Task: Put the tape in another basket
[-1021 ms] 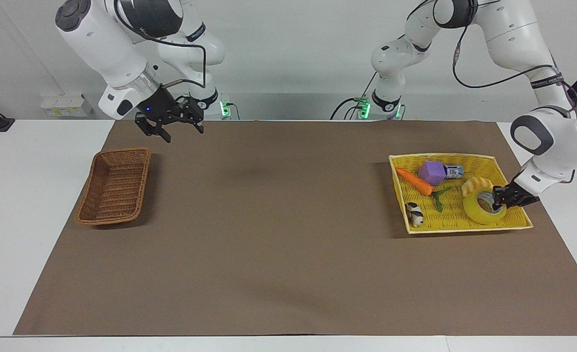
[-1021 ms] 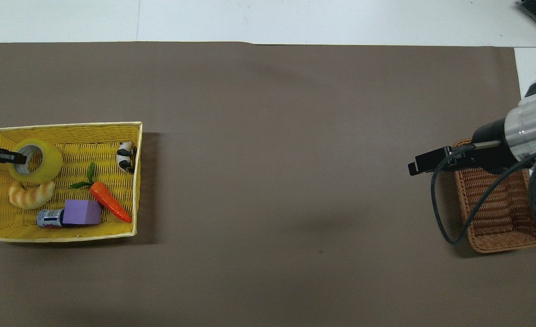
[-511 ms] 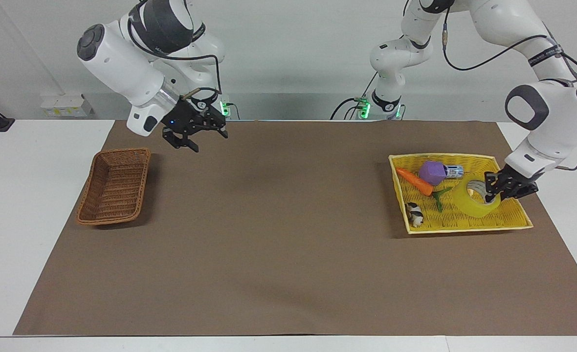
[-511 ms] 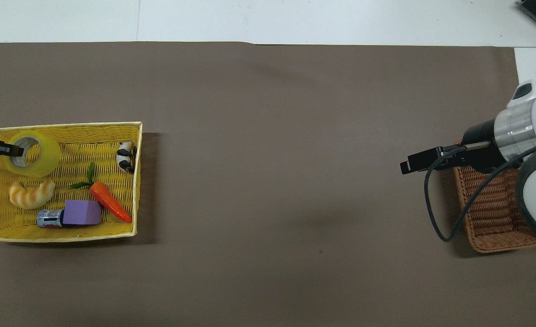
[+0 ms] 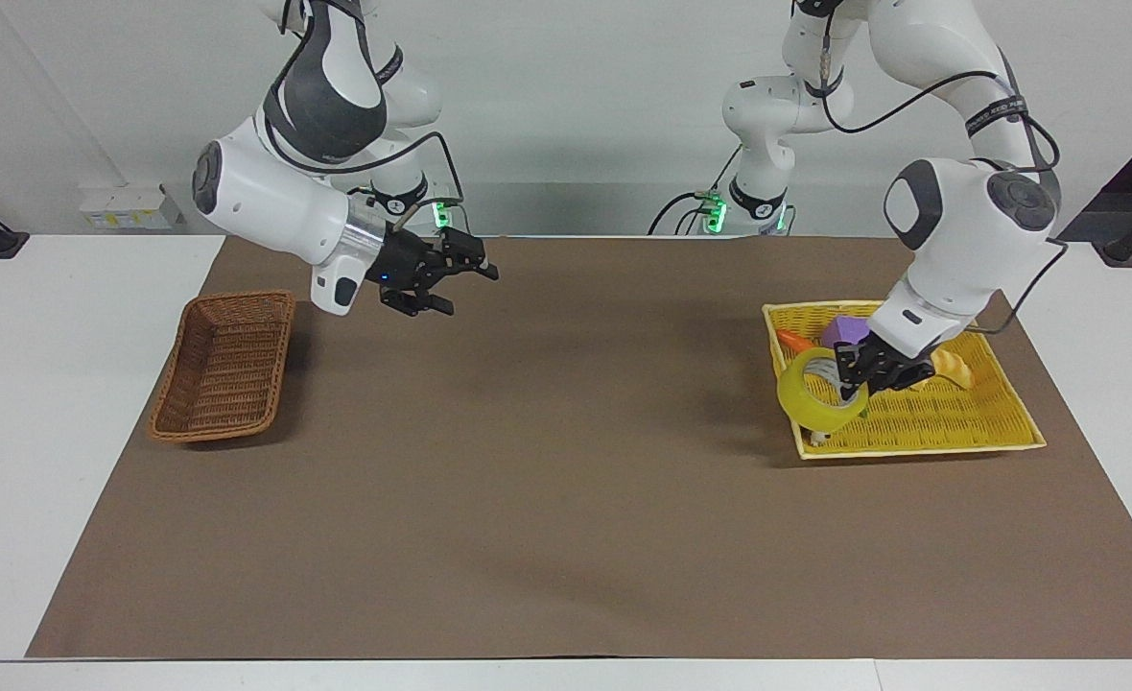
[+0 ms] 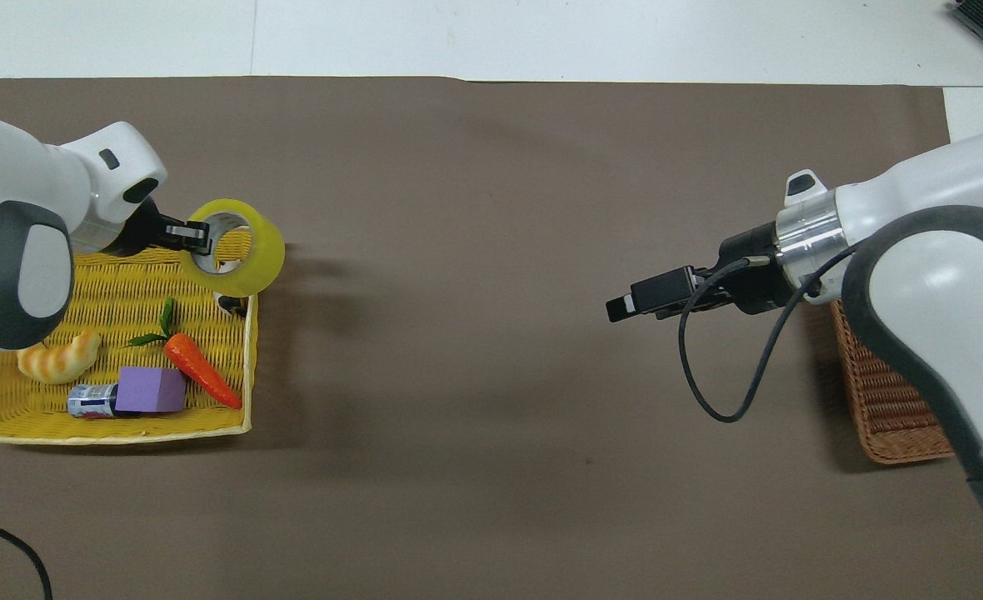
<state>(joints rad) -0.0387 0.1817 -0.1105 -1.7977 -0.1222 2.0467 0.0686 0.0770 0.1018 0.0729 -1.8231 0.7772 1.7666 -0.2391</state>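
The yellow tape (image 5: 798, 399) hangs from my left gripper (image 5: 859, 372), which is shut on the roll's wall with one finger through the hole. It is in the air over the edge of the yellow mesh tray (image 5: 921, 422) that faces the middle of the table. In the overhead view the tape (image 6: 263, 255) and left gripper (image 6: 197, 238) sit over the tray's corner (image 6: 108, 283). The brown wicker basket (image 5: 225, 369) stands empty at the right arm's end, partly under the arm in the overhead view (image 6: 887, 412). My right gripper (image 5: 460, 274) is open, over the brown mat beside the basket, also in the overhead view (image 6: 629, 307).
In the tray lie an orange carrot (image 6: 202, 382), a purple block (image 6: 150, 390), a croissant toy (image 6: 57, 357) and a small can (image 6: 90, 401). A cow toy (image 6: 233, 304) is mostly hidden under the tape. A brown mat (image 5: 566, 461) covers the table.
My left gripper has lifted the tape out of the tray and carried it toward the table's middle. My right gripper has moved away from the wicker basket toward the middle.
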